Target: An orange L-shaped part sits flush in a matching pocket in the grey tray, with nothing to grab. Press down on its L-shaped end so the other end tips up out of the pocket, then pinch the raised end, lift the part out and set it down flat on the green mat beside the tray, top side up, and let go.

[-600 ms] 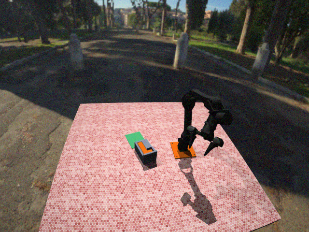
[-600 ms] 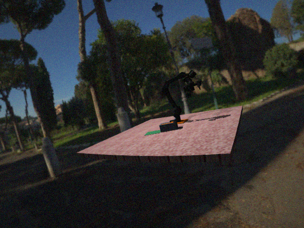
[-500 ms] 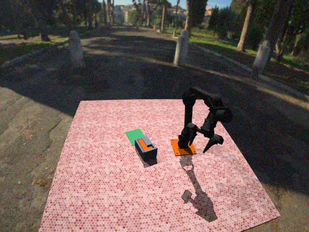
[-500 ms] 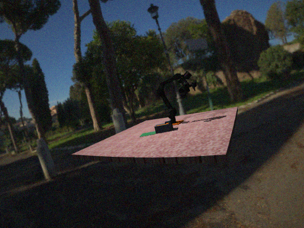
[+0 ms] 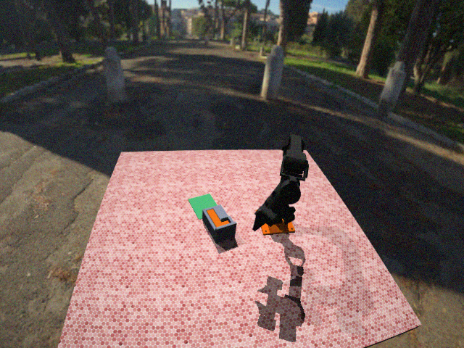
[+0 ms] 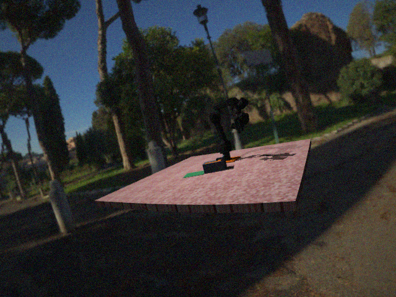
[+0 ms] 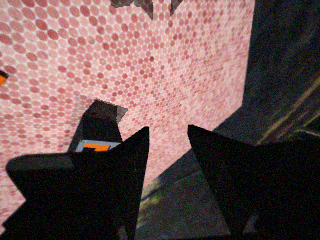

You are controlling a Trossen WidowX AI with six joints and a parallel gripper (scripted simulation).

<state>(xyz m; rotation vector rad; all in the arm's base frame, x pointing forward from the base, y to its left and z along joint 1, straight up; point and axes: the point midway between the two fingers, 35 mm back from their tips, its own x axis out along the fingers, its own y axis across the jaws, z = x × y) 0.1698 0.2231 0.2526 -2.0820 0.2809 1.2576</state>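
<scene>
Fingers partly parted, nothing betw.; orange part (image 7: 96, 147) mostly hidden, prob. flush in tray (image 5: 221, 231).
</scene>
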